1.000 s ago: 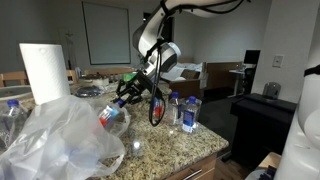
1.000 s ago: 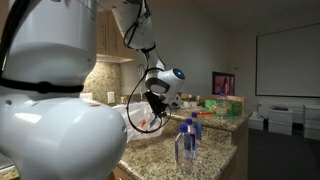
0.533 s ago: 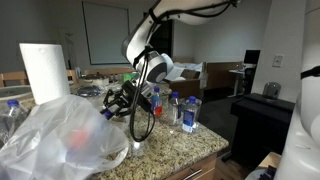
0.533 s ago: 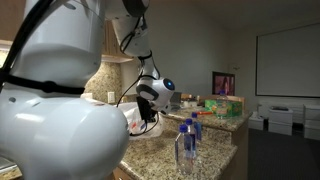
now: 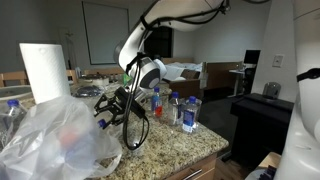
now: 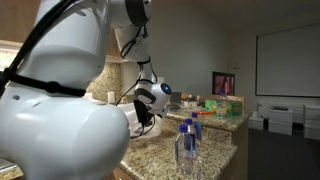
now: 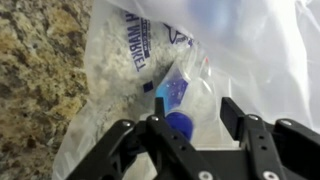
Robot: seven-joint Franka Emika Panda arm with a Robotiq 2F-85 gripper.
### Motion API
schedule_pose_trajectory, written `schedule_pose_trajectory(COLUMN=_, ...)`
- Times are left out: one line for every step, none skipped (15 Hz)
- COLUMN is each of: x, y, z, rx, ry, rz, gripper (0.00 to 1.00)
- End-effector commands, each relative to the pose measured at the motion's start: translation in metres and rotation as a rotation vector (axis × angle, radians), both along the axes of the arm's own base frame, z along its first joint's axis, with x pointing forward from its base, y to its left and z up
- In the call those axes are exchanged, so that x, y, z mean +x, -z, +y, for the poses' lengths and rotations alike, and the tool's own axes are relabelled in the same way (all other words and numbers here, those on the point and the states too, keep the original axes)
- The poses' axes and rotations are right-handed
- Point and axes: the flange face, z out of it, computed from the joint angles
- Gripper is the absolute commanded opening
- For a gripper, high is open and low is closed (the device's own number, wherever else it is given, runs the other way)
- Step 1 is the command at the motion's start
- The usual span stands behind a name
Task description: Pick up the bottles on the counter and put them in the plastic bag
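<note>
blue-capped bottle (image 7: 181,100), one, between two fingers (image 7: 243,125)

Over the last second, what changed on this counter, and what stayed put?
The claw carried a blue-capped bottle away from the standing bottles and into the plastic bag. Its jaws have since widened, so the bottle looks let go and lies inside the bag. The standing bottles and the paper towel roll stayed where they were.

Plastic bag (image 7: 262,48) cut off at edges, bottle (image 7: 178,92) blurred, partly behind end effector (image 7: 192,125).
</note>
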Motion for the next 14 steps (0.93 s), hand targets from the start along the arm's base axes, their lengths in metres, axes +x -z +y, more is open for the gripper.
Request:
schedule_pose_trajectory(x=0.005, y=0.007, z=0.002, rx=-0.033, ry=-0.021, rz=-0.014, gripper=0.91)
schedule_pose_trajectory(x=0.007, y=0.007, z=0.0, rx=-0.037, ry=-0.024, rz=-0.015, gripper=0.98)
schedule_pose_trajectory(x=0.008, y=0.006, z=-0.002, rx=-0.037, ry=-0.025, rz=-0.019, gripper=0.99)
schedule_pose_trajectory(x=0.01, y=0.006, z=-0.003, rx=-0.043, ry=-0.028, rz=-0.022, gripper=1.0)
schedule_pose_trajectory(x=0.011, y=0.003, z=-0.006, rx=-0.047, ry=-0.03, rz=-0.03, gripper=1.0)
schedule_pose_trajectory(x=0.012, y=-0.001, z=-0.011, rx=-0.051, ry=-0.034, rz=-0.037, gripper=1.0)
schedule_pose_trajectory(x=0.013, y=-0.006, z=-0.015, rx=-0.056, ry=-0.035, rz=-0.044, gripper=1.0)
schedule_pose_trajectory(x=0.014, y=-0.011, z=-0.019, rx=-0.058, ry=-0.05, rz=-0.05, gripper=1.0)
schedule_pose_trajectory(x=0.014, y=-0.016, z=-0.024, rx=-0.065, ry=-0.077, rz=-0.051, gripper=1.0)
schedule_pose_trajectory(x=0.014, y=-0.022, z=-0.03, rx=-0.076, ry=-0.11, rz=-0.051, gripper=1.0)
schedule_pose_trajectory(x=0.014, y=-0.029, z=-0.035, rx=-0.09, ry=-0.144, rz=-0.053, gripper=1.0)
schedule_pose_trajectory(x=0.015, y=-0.038, z=-0.04, rx=-0.105, ry=-0.184, rz=-0.054, gripper=1.0)
schedule_pose_trajectory(x=0.015, y=-0.041, z=-0.047, rx=-0.123, ry=-0.223, rz=-0.056, gripper=1.0)
schedule_pose_trajectory(x=0.017, y=-0.054, z=-0.054, rx=-0.147, ry=-0.265, rz=-0.057, gripper=1.0)
